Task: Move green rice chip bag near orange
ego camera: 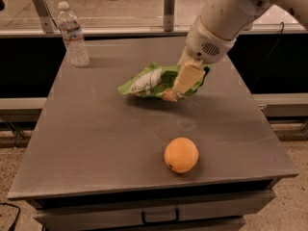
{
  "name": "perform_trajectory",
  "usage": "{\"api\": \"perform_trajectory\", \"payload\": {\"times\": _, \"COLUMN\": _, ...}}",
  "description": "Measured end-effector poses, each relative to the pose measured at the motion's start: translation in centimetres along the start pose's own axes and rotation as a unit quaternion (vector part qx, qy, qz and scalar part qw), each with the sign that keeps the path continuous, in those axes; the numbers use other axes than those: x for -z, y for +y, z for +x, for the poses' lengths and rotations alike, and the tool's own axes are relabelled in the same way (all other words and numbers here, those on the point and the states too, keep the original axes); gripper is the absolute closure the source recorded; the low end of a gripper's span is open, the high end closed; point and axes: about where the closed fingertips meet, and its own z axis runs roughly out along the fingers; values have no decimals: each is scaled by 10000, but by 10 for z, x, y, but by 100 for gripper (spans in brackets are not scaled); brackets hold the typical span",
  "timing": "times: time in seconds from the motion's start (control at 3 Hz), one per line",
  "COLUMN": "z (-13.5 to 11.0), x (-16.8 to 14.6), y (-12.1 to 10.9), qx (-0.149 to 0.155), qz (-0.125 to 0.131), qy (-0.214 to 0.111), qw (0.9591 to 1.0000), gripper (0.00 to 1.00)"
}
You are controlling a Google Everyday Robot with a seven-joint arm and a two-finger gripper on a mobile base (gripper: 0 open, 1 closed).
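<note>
The green rice chip bag (151,82) is a crumpled bright-green foil bag with a white patch, held off the grey table (96,129) above its middle. My gripper (185,81) comes down from the upper right on the white arm and is shut on the bag's right end. The orange (181,154) is round and smooth and sits near the table's front edge. It lies below the gripper in the picture, apart from the bag.
A clear plastic water bottle (73,34) stands upright at the table's back left corner. A low rail with metal posts (169,7) runs behind the table. A drawer handle (160,216) shows under the front edge.
</note>
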Motion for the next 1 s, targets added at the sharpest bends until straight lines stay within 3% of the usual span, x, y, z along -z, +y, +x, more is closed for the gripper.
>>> {"api": "perform_trajectory", "payload": {"times": 0.67, "z": 23, "x": 19, "y": 51, "qx": 304, "qz": -234, "qy": -253, "qw": 9989, "gripper": 100}}
{"api": "perform_trajectory", "payload": {"times": 1.0, "z": 35, "x": 22, "y": 64, "qx": 349, "qz": -291, "qy": -275, "qw": 9986, "gripper": 100}}
